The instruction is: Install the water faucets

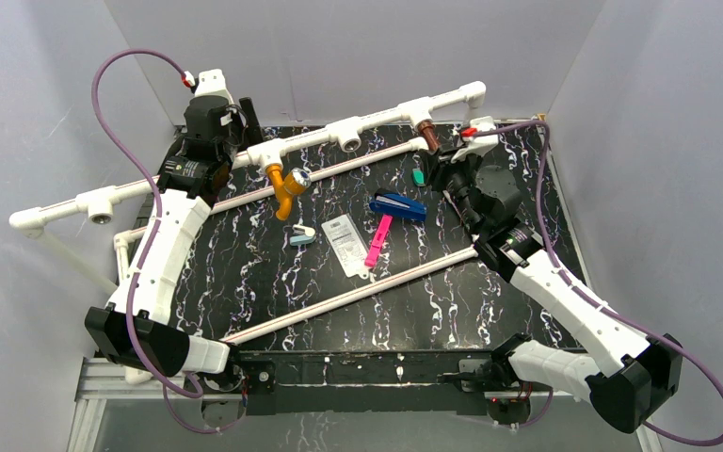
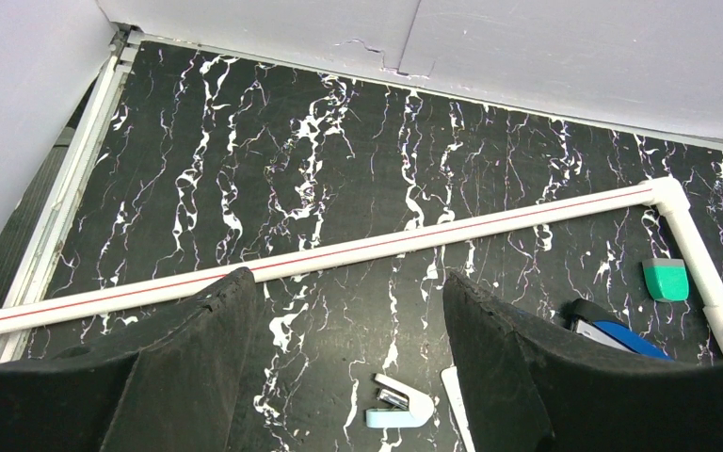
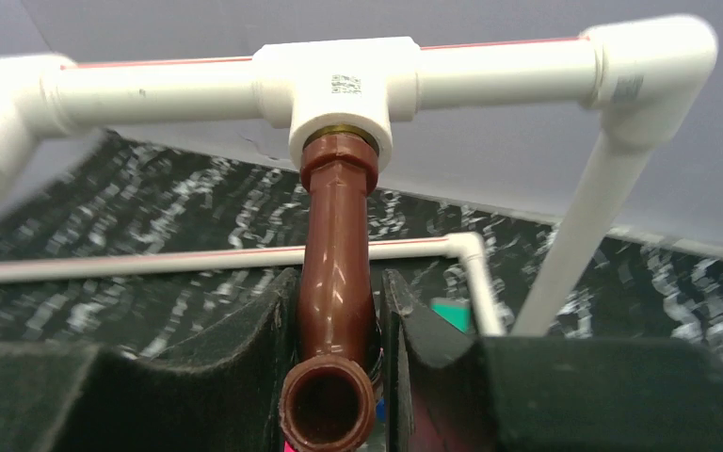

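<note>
Right fingers (image 3: 245, 363): clenched on the brown faucet (image 3: 337, 273), one on each side of its body.
Brown faucet: its inner end sits in the front-facing outlet of a white tee (image 3: 339, 89) on the raised pipe rail (image 1: 381, 115), at the far right of the worktop (image 1: 273, 278). Its open mouth faces the right wrist camera.
Orange faucet (image 1: 283, 185): hangs from another tee further left on the same rail, with a silvery knob at its side.
Left fingers (image 2: 184, 363): released, spread wide above the worktop, grasping nothing.
Mid-worktop: a blue stapler (image 1: 398, 206).
</note>
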`<state>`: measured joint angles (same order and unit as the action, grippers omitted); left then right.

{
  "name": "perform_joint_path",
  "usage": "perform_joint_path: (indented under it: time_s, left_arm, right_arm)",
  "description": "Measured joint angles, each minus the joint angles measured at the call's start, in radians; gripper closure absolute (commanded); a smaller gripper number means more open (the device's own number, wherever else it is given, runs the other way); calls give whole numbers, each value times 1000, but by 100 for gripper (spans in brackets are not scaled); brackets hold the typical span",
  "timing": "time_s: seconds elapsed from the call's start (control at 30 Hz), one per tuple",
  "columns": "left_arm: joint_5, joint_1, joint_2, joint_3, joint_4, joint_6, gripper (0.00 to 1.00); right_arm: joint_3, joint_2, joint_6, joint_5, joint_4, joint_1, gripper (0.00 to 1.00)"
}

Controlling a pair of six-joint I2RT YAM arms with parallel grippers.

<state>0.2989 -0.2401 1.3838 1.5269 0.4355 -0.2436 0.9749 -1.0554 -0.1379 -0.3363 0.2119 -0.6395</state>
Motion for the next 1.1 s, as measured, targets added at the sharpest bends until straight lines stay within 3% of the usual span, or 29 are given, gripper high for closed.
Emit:
perform_joint_path:
  time_s: [0.6, 0.9, 1.1]
  left_arm:
    - [1, 0, 0, 0, -5, 0, 29]
    - [2, 0, 0, -2, -12, 0, 29]
    - [3, 1, 0, -2, -13, 0, 29]
  right_arm:
    - [-47, 14, -1062, -62, 18, 16, 99]
    - [-58, 15, -1362, -61, 15, 18, 99]
    - [-63, 15, -1468, -52, 14, 19, 99]
